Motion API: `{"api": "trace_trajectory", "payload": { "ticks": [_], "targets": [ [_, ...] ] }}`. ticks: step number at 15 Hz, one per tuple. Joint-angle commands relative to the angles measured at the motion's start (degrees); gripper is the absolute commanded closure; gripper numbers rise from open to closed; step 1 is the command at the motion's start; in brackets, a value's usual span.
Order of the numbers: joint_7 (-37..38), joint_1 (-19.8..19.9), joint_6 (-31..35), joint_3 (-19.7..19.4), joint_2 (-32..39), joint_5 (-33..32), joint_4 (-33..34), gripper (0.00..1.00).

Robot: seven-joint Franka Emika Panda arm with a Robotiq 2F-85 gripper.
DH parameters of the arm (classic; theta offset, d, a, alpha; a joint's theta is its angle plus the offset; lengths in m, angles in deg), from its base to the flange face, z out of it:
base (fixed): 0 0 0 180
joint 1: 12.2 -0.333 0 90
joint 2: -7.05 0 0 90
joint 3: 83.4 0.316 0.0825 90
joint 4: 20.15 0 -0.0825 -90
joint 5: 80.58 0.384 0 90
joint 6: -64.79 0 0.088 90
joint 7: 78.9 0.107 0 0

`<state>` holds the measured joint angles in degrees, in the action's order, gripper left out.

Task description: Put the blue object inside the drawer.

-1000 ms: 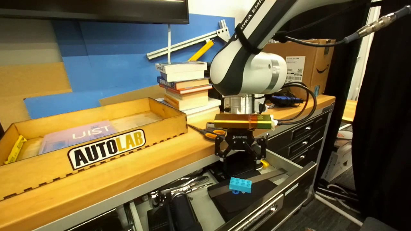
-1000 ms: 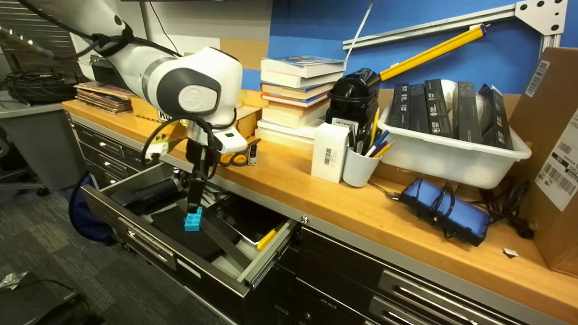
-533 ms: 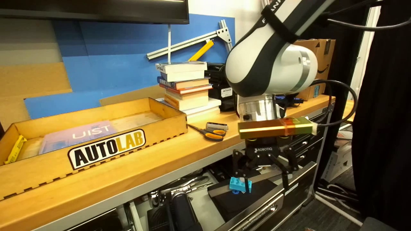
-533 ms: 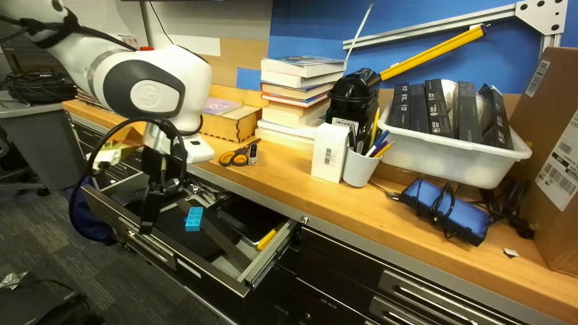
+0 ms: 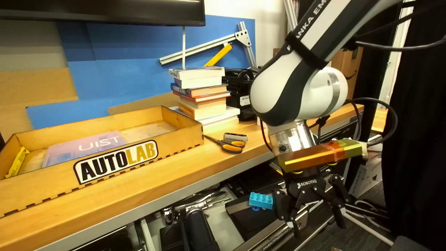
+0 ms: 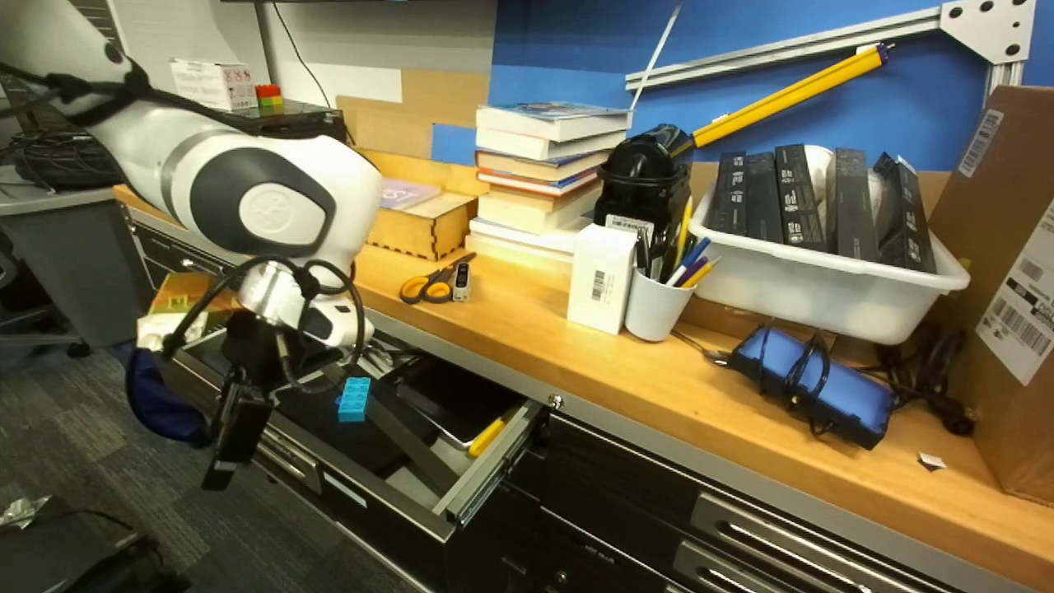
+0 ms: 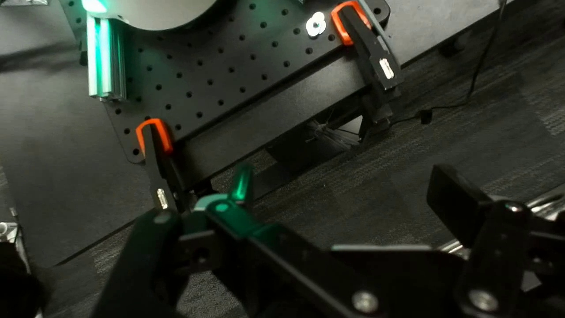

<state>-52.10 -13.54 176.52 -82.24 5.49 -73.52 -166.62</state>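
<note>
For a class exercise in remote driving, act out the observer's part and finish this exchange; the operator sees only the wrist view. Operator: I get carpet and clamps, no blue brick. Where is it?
Observer: In both exterior views, the blue brick lies inside the open drawer.
Operator: Is my tool touching it?
Observer: No, an exterior view shows the tool apart from it.
Operator: What lies on the worktop near the edge?
Observer: A pair of scissors lies on the wooden worktop.
</note>
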Motion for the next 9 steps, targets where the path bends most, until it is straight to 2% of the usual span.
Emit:
{"api": "trace_trajectory", "payload": {
  "ticks": [1,2,4,7,9],
  "targets": [
    [0.0,1.2,3.7,-1.2,7.7,2.3,3.7,0.00],
    [0.0,0.6,2.9,-0.8,4.2,0.7,1.0,0.00],
    [-0.3,0.8,3.3,-1.4,7.0,1.3,2.3,0.00],
    [-0.2,0.8,3.4,-1.5,7.4,1.4,3.0,0.00],
    [1.1,0.9,6.2,-1.5,9.3,3.6,5.4,0.00]
  ]
}}
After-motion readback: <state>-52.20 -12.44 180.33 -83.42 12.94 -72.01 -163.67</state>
